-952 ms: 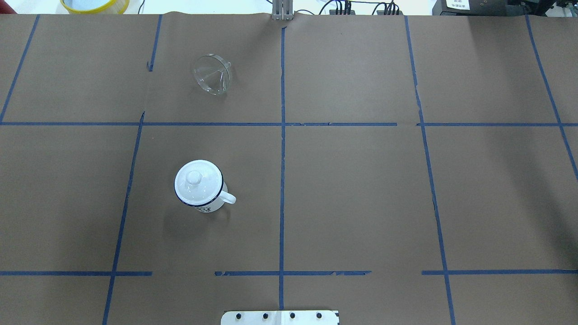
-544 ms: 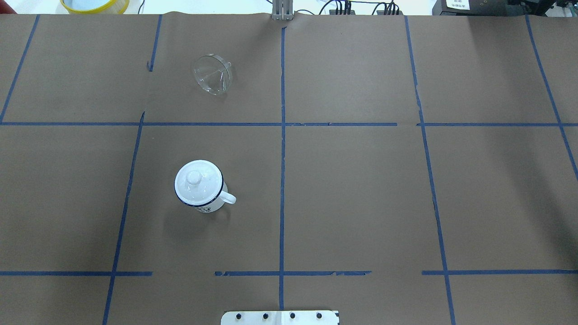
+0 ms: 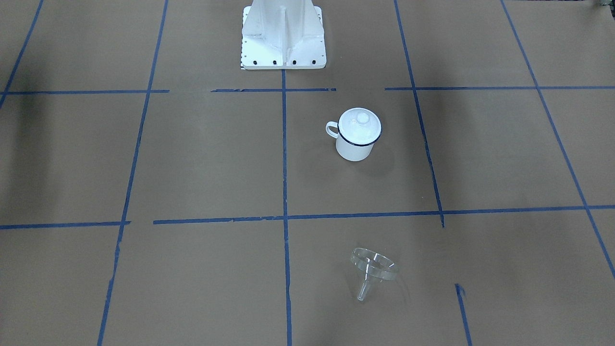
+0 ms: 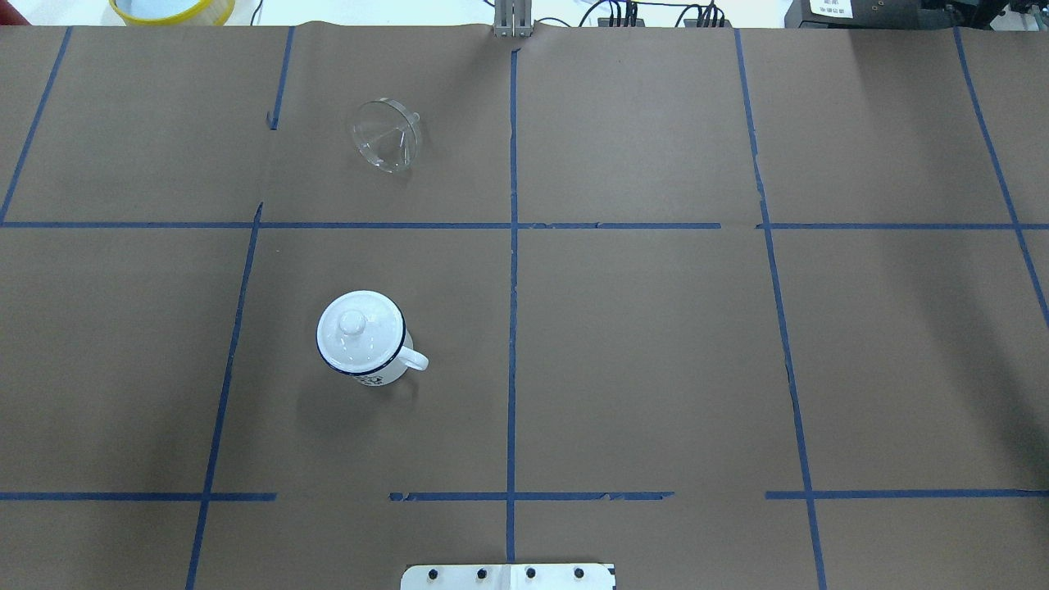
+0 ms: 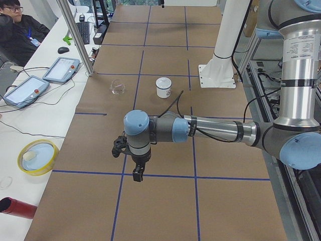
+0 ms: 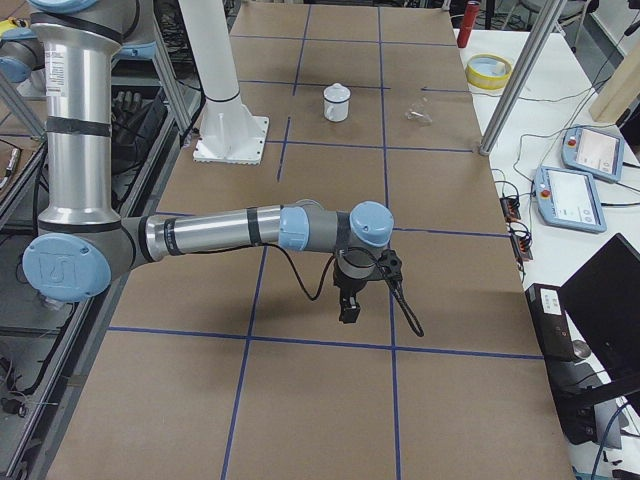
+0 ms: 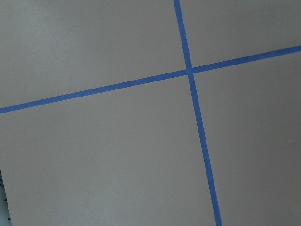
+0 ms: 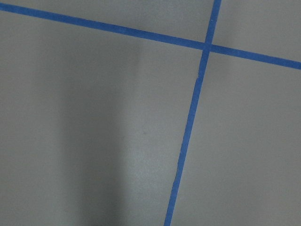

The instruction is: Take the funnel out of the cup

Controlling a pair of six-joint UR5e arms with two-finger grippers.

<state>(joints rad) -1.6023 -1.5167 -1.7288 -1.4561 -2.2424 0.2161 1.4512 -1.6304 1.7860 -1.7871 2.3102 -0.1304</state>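
The clear funnel (image 4: 385, 143) lies on its side on the brown paper at the far left, apart from the cup; it also shows in the front view (image 3: 372, 266). The white cup (image 4: 365, 344) with a dark blue rim stands upright nearer me, with a white domed lid (image 4: 354, 324) on it and its handle to the right. My left gripper (image 5: 136, 173) shows only in the left side view, hanging over the table's left end, far from both. My right gripper (image 6: 347, 312) shows only in the right side view. I cannot tell whether either is open or shut.
The robot's white base (image 3: 283, 38) stands at the near table edge. A yellow-rimmed bowl (image 5: 37, 156) and a red cylinder (image 5: 15, 207) sit off the paper at the left end. Control tablets (image 6: 585, 180) and a metal post (image 6: 515, 80) line the far side.
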